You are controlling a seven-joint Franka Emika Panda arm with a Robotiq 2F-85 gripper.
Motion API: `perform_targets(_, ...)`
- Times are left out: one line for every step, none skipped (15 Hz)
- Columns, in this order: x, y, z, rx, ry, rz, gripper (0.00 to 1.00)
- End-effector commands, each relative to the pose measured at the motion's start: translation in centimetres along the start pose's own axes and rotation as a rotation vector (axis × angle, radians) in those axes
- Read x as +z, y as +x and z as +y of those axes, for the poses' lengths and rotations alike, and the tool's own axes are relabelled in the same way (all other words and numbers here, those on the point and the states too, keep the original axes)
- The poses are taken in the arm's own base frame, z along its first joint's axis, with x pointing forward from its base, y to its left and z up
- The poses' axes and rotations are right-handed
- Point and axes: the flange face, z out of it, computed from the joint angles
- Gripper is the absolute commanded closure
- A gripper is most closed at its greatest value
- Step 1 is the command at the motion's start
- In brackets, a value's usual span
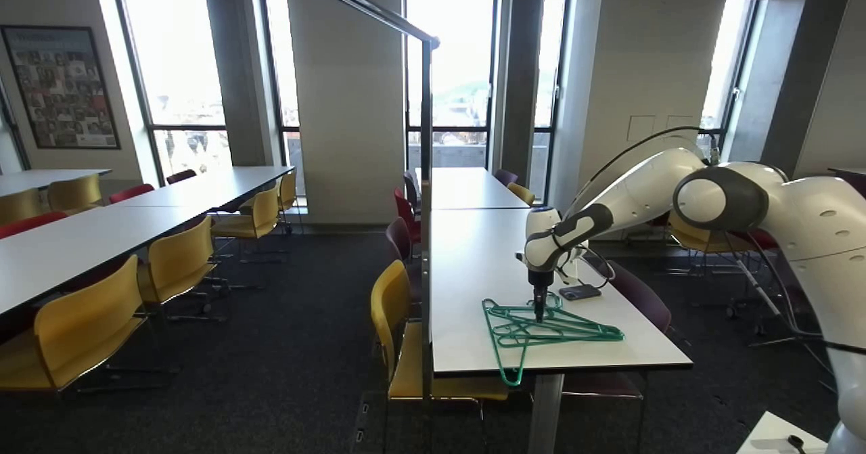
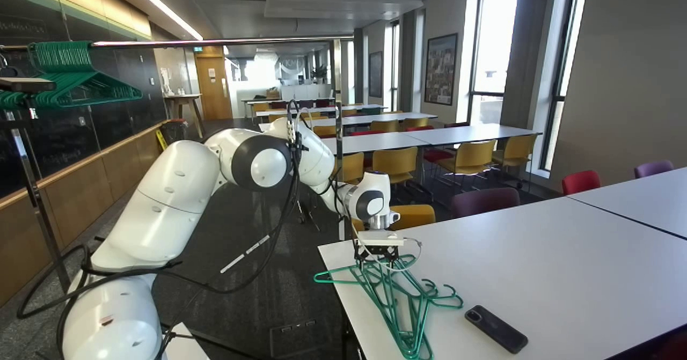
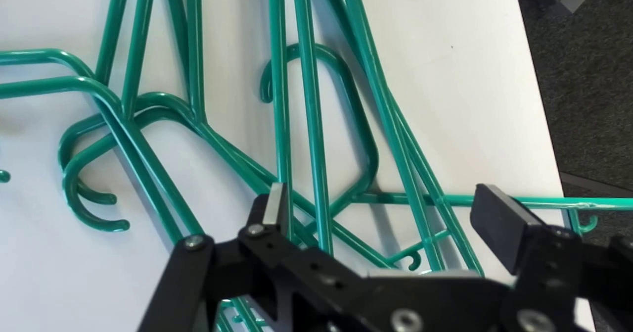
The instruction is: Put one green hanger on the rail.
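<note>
Green hangers (image 3: 313,114) under spread claw (image 3: 383,206)

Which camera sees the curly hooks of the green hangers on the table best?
The wrist view: it looks down close on the green hangers, so several hooks show large and clear. Both exterior views show hooks too, but much smaller.

Classroom — blackboard (image 2: 115,121); long tables (image 1: 223,187); chairs (image 1: 179,258)

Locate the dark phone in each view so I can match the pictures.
In an exterior view: the dark phone, right of centre, below mid-height.
In an exterior view: the dark phone, right of centre, near the bottom edge.
Wrist view: not in it.
Shared landmark: the heap of green hangers, visible in all three.
</note>
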Motion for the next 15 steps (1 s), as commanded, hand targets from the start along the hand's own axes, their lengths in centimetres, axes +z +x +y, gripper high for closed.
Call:
perform_targets(0.5,1.2,0.4,-0.011,-0.034,0.021,0.00)
perform_targets(0.9,1.5,0.5,-0.013,-0.038,0.030,0.00)
perform_targets(1.2,1.7,0.6,-0.014,-0.043,0.037,0.00)
perform_targets(1.6,2.0,0.8,-0.016,-0.044,0.042,0.00)
perform_targets(1.9,2.2,0.9,-0.014,-0.044,0.043,0.00)
perform_targets(2.3,2.4,1.0,-0.013,-0.046,0.046,0.00)
perform_targets(2.6,2.5,1.2,-0.013,-0.043,0.046,0.00)
perform_targets(2.9,2.7,1.3,-0.011,-0.042,0.045,0.00)
perform_targets(3.2,2.8,1.3,-0.013,-0.038,0.043,0.00)
perform_targets(3.4,3.0,1.4,-0.012,-0.038,0.043,0.00)
perform_targets(3.6,3.1,1.5,-0.013,-0.036,0.043,0.00)
perform_targets(3.8,3.2,1.6,-0.012,-0.034,0.043,0.07)
perform_targets(3.9,3.3,1.6,-0.011,-0.033,0.043,0.27)
perform_targets(4.0,3.3,1.7,-0.011,-0.032,0.042,0.31)
perform_targets(4.0,3.4,1.7,-0.011,-0.032,0.042,0.13)
